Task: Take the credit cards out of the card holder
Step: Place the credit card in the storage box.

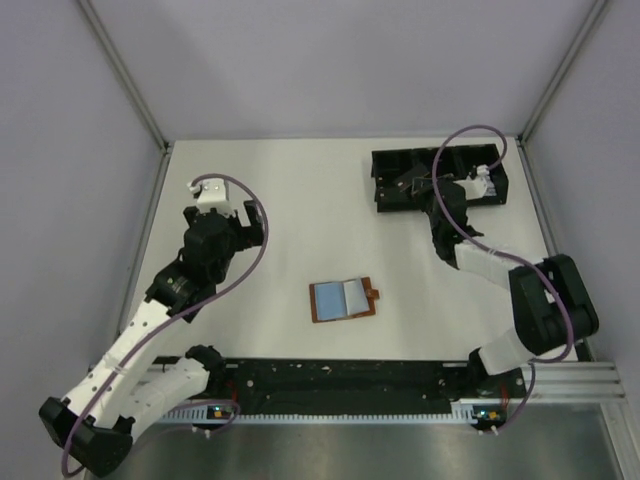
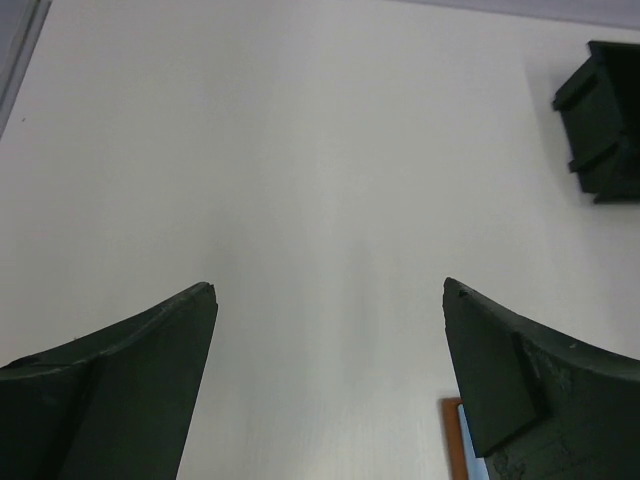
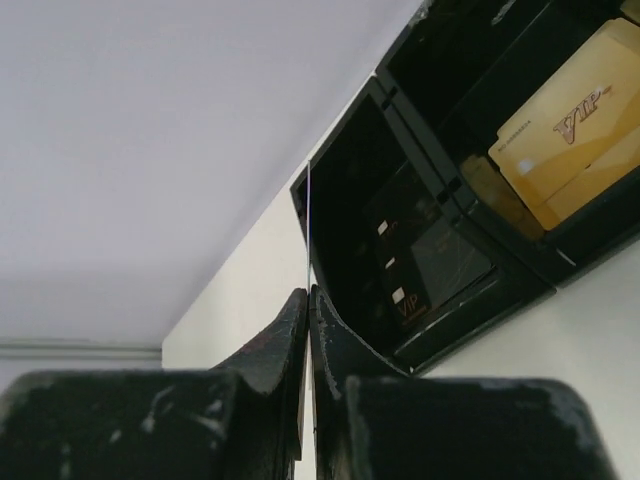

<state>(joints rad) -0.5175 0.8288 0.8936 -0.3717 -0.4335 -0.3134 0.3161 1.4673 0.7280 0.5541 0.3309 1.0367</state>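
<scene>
The brown card holder [image 1: 343,299] lies open near the table's middle, and blue credit cards [image 1: 330,298] show in its pockets. Its brown edge [image 2: 452,432] peeks in beside my left gripper's right finger. My left gripper [image 1: 245,222] [image 2: 329,288] hovers at the left of the table, well away from the holder, open and holding nothing. My right gripper [image 1: 418,186] [image 3: 309,292] is over the black tray's [image 1: 380,160] left compartment. It is shut on a thin credit card [image 3: 308,220] seen edge-on.
The black three-compartment tray [image 3: 330,270] [image 2: 605,120] stands at the back right. A black VIP card [image 3: 430,265] lies in one compartment and a gold VIP card [image 3: 570,120] in another. Grey walls close in the table on three sides.
</scene>
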